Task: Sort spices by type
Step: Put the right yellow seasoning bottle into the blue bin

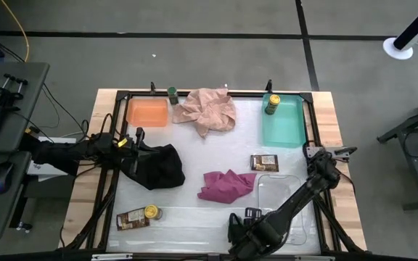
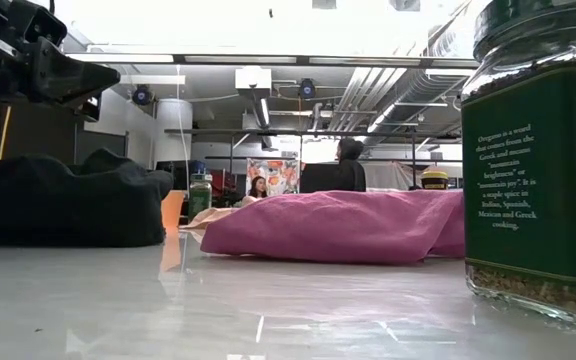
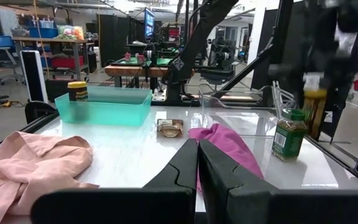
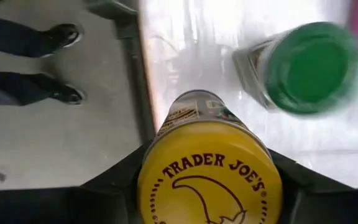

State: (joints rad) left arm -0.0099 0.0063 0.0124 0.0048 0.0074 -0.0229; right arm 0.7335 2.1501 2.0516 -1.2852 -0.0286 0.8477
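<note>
Right gripper [image 4: 207,186] jaws hug yellow-lid jar [image 4: 209,177], grip seemingly complete; your lift may slip, toppling green-lid jar [image 4: 306,67]; left gripper [image 3: 197,163] closed.

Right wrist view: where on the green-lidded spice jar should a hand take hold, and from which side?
Probably by the lid, from straight above: the green-lidded dark glass jar stands upright with its round lid clear, while the yellow-lidded jar close beside it crowds a sideways approach.
</note>
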